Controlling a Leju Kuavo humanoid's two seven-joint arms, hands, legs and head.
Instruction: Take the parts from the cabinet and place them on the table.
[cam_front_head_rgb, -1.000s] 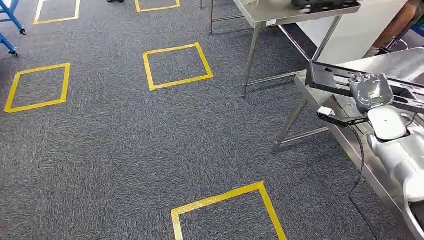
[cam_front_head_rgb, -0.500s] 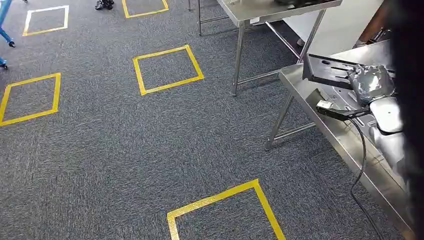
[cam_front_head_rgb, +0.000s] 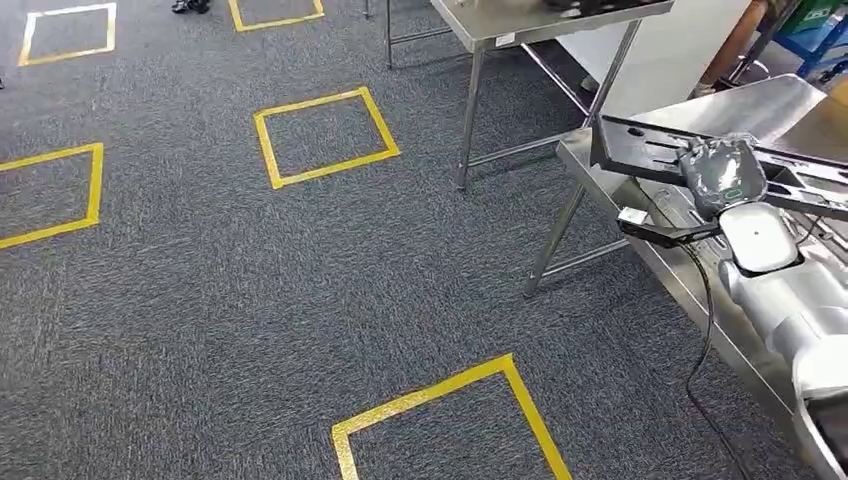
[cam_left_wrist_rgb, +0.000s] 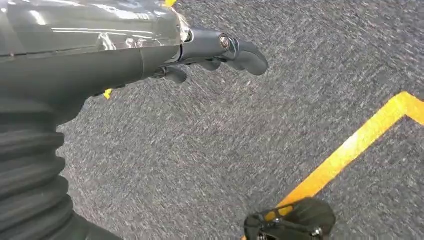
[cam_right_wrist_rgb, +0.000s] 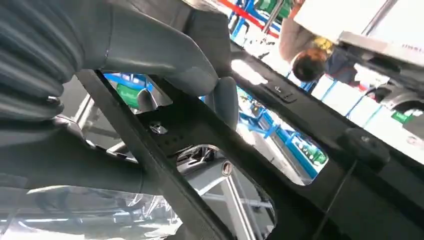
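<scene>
Our right hand's fingers (cam_right_wrist_rgb: 227, 100) hold the long black part (cam_front_head_rgb: 650, 150) sideways over the desk (cam_front_head_rgb: 740, 105), while our left hand (cam_left_wrist_rgb: 150, 50) hangs empty.

Two shiny stainless-steel tables: one near (cam_front_head_rgb: 640, 195), one farther back (cam_front_head_rgb: 500, 22). One long black perforated metal frame part (cam_front_head_rgb: 640, 148), gripped by one grey right hand (cam_front_head_rgb: 722, 172). One dark left hand (cam_left_wrist_rgb: 200, 50), holding nothing, above grey carpet. Five yellow tape squares on the floor, among them one central (cam_front_head_rgb: 325, 135) and one nearest (cam_front_head_rgb: 450, 415).
</scene>
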